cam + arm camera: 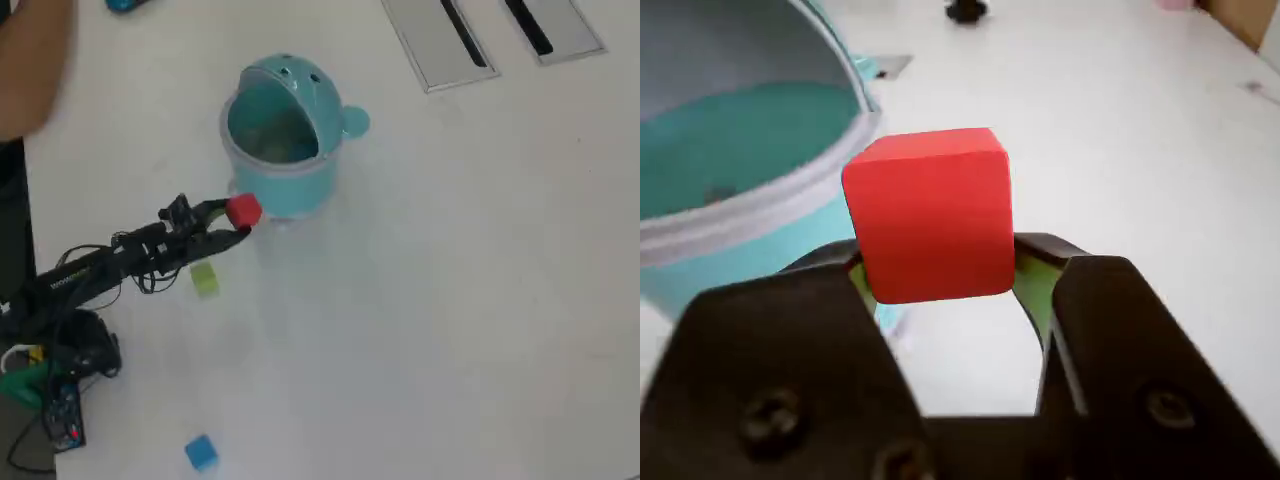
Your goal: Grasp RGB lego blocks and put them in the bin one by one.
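Red lego block (930,215) sits clamped between the two black jaws of the gripper (940,275) in the wrist view, held clear of the tabletop (1140,150). The teal bin (740,170) lies just to the left of the block in this view, its mouth open and its interior showing no block that can be made out.

In the overhead view the gripper (232,222) carries the red block (243,211) just beside the bin's (285,190) lower-left wall, not yet over the opening. The yellow-green block (205,280) rests on the tabletop (450,300) close under the arm (110,265); the blue block (201,452) lies near the bottom edge, well apart from the bin. Two grey slotted panels (440,45) occupy the top-right corner.

Assessment: first block is in transit, none appears deposited; two remain to be collected.
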You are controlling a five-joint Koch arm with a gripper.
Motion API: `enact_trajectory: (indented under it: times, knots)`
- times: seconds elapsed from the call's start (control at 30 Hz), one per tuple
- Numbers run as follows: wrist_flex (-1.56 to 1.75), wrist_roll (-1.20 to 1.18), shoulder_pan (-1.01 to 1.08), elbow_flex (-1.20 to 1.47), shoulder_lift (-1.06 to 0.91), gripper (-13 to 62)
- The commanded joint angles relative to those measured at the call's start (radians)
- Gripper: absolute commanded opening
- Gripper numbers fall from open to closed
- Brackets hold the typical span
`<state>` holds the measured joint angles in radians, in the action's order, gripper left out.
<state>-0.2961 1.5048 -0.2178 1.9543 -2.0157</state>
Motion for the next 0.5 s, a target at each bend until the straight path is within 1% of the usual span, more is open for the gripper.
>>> enact_trajectory:
  times: [0.0, 0.1, 0.13, 0.23, 0.47]
  knots:
    - [0.104, 0.017, -0.014, -0.058, -0.038, 5.4]
    - [0.104, 0.026, -0.057, -0.120, -0.031, 5.4]
    - [0.104, 0.037, -0.120, -0.225, 0.018, 5.5]
    - [0.103, 0.067, -0.179, -0.342, 0.107, 5.5]
    - [0.172, 0.081, -0.204, -0.449, 0.287, 5.5]
